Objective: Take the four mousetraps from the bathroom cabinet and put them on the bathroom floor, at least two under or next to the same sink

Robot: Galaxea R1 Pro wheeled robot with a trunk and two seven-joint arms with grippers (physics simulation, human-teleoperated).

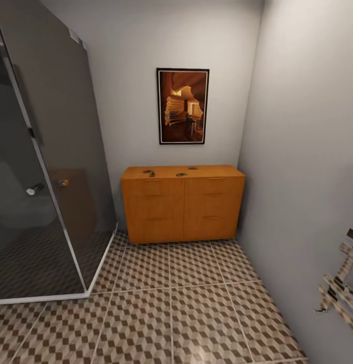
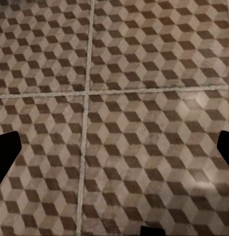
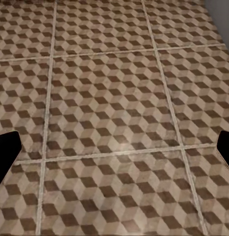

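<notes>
Four mousetraps (image 1: 149,173) lie atop the cabinet (image 1: 182,207).

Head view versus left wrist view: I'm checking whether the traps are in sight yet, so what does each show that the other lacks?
Head view alone: the cabinet with small dark mousetraps on top, a picture and a glass shower. Left wrist view alone: the left gripper, its dark fingertips wide apart, holding nothing. Shared: the cube-patterned bathroom floor.
</notes>
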